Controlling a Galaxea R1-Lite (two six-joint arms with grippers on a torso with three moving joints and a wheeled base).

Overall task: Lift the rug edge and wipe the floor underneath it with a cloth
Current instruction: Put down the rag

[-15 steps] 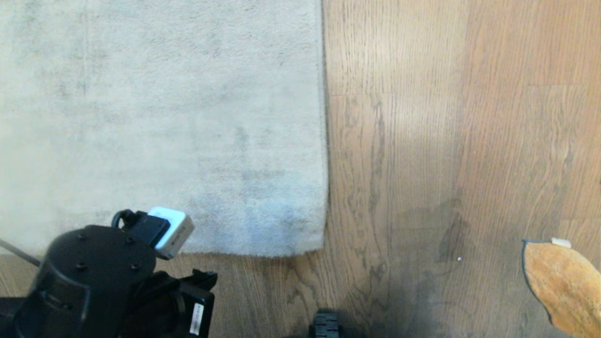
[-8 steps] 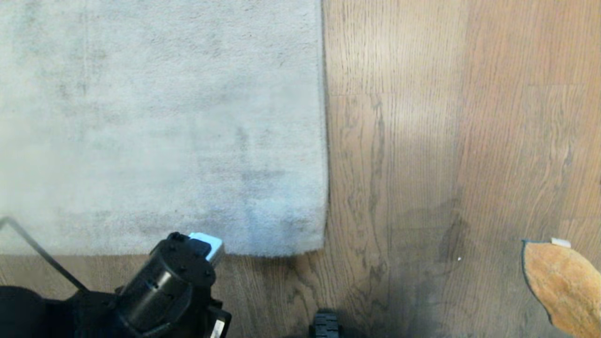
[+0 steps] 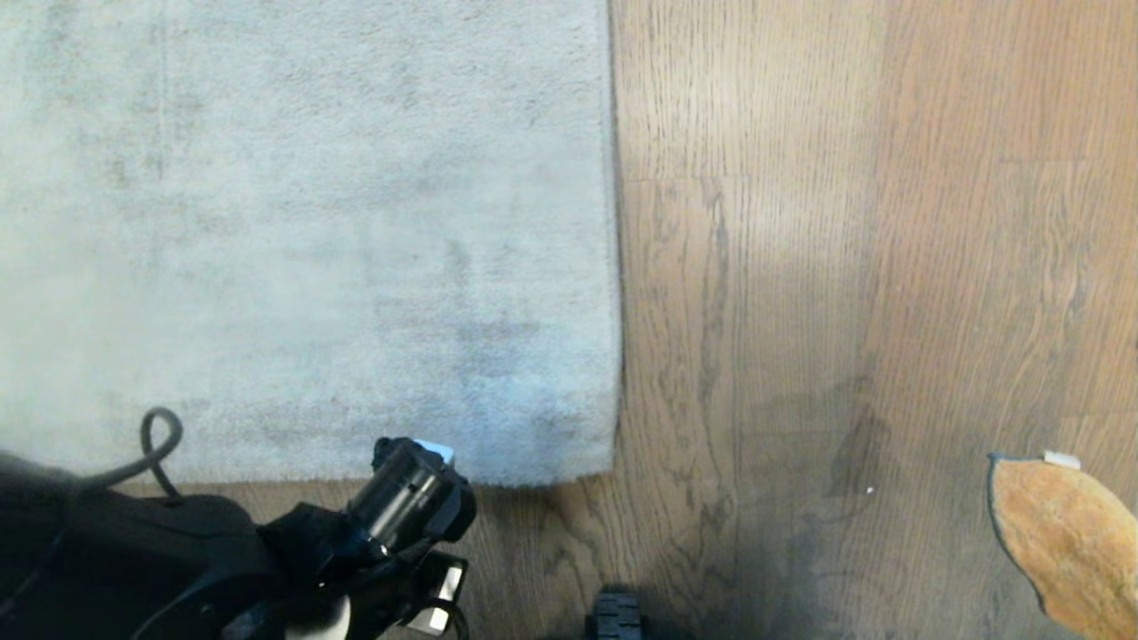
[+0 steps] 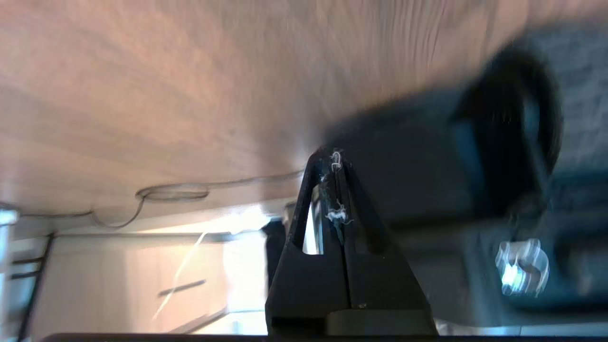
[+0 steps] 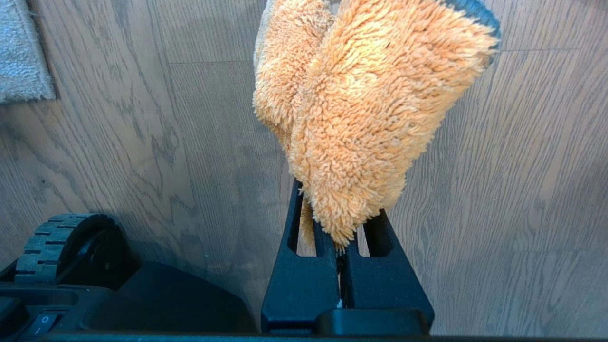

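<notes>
The pale grey-beige rug (image 3: 302,231) lies flat on the brown plank floor (image 3: 800,267). Its straight rug edge (image 3: 615,267) ends in a square corner at the near right, also seen in the right wrist view as the rug corner (image 5: 23,61). My left arm's wrist (image 3: 409,493) hangs over the floor strip just before the rug's near border, left of the corner. The left gripper (image 4: 335,159) is shut on nothing, with bits of white lint on its fingers (image 4: 351,228). My right gripper (image 5: 338,237) is shut on the orange cloth (image 5: 365,109), which shows at the lower right as the cloth (image 3: 1062,542).
A ridged wheel of my base (image 5: 57,242) sits on the floor near the right gripper, and shows at the bottom middle as the wheel (image 3: 616,615). A grey cable loop (image 3: 160,436) from the left arm hangs over the rug's near border.
My left arm has swung to the right along the rug's near border, and its wrist has turned and dropped lower. The rug, the cloth and the right arm have kept still.
</notes>
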